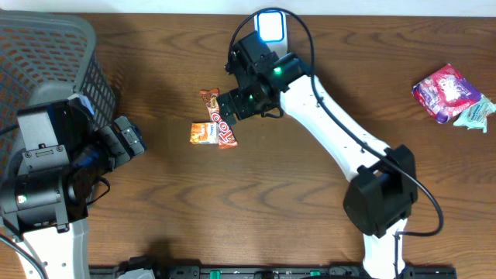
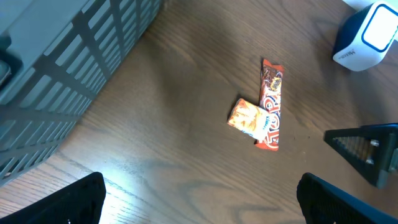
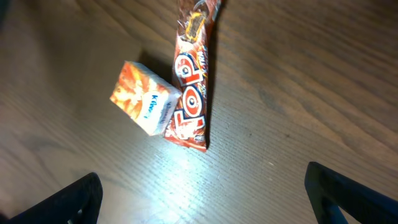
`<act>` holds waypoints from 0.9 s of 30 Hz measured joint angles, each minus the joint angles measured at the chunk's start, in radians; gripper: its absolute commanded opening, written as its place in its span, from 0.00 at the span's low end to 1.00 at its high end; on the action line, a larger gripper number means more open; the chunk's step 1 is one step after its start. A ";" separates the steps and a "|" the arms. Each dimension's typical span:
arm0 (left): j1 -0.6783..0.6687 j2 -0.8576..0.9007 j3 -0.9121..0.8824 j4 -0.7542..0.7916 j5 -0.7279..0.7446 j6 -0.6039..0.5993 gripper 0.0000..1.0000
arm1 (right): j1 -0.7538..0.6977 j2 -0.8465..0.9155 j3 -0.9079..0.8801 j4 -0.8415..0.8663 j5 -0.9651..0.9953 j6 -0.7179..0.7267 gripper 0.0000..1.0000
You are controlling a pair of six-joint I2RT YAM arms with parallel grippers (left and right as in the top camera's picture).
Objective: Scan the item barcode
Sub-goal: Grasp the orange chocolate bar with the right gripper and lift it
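Note:
A red candy bar (image 1: 222,122) (image 3: 191,87) lies on the wooden table, and a small orange box (image 1: 204,133) (image 3: 144,98) rests against its left side. The blue-and-white scanner (image 1: 271,27) (image 2: 367,37) stands at the table's far edge. My right gripper (image 1: 228,108) (image 3: 205,199) hovers open just above and right of the two items, with nothing between its fingers. My left gripper (image 1: 136,143) (image 2: 202,208) is open and empty at the left, well short of the candy bar (image 2: 272,102) and the box (image 2: 249,118).
A grey slatted basket (image 1: 46,54) (image 2: 56,74) fills the far left corner beside the left arm. A purple snack bag (image 1: 443,89) and a teal packet (image 1: 474,115) lie at the far right. The right arm crosses the table's middle.

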 measured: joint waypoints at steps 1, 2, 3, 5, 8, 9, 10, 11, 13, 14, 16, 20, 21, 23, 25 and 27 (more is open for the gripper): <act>0.000 0.000 0.000 0.000 0.000 0.000 0.98 | 0.000 0.004 -0.002 0.003 0.001 0.003 0.99; 0.000 0.000 0.000 0.000 0.000 0.000 0.98 | 0.000 0.006 -0.004 0.011 0.002 0.011 0.99; 0.000 0.000 0.000 0.000 0.000 0.000 0.98 | 0.000 0.007 -0.005 0.021 0.003 0.020 0.99; 0.000 0.000 0.000 0.000 0.000 0.000 0.98 | 0.000 0.007 -0.005 0.045 0.004 0.046 0.99; 0.000 0.000 0.000 0.000 0.000 0.000 0.98 | -0.002 0.007 -0.005 0.089 0.004 0.086 0.99; 0.000 0.000 0.000 0.000 0.000 0.000 0.98 | -0.003 0.007 -0.005 0.099 0.004 0.095 0.99; 0.000 0.000 0.000 0.000 0.000 0.000 0.98 | -0.003 0.007 -0.005 0.109 0.004 0.105 0.99; 0.000 0.000 0.000 0.000 0.000 0.000 0.98 | -0.004 0.008 -0.005 0.116 0.004 0.112 0.99; 0.000 0.000 0.000 0.000 0.000 0.000 0.98 | -0.006 0.018 -0.005 0.138 -0.004 0.126 0.97; 0.000 0.000 0.000 0.000 0.000 0.000 0.98 | -0.006 0.026 -0.005 0.151 -0.013 0.130 0.95; 0.000 0.000 0.000 0.000 0.000 0.000 0.98 | -0.011 0.056 -0.005 0.179 -0.040 0.140 0.90; 0.000 0.000 0.000 0.000 0.000 0.000 0.98 | -0.014 0.137 -0.005 0.225 -0.095 0.159 0.84; 0.000 0.000 0.000 0.000 0.000 0.000 0.98 | -0.015 0.155 -0.006 0.238 -0.102 0.169 0.84; 0.000 0.000 0.000 0.000 0.000 0.000 0.98 | -0.016 0.190 -0.007 0.274 -0.114 0.192 0.84; 0.000 0.000 0.000 0.000 0.000 0.000 0.98 | -0.016 0.222 -0.007 0.320 -0.124 0.213 0.80; 0.000 0.000 0.000 0.000 0.000 0.000 0.98 | -0.018 0.250 -0.007 0.357 -0.136 0.237 0.75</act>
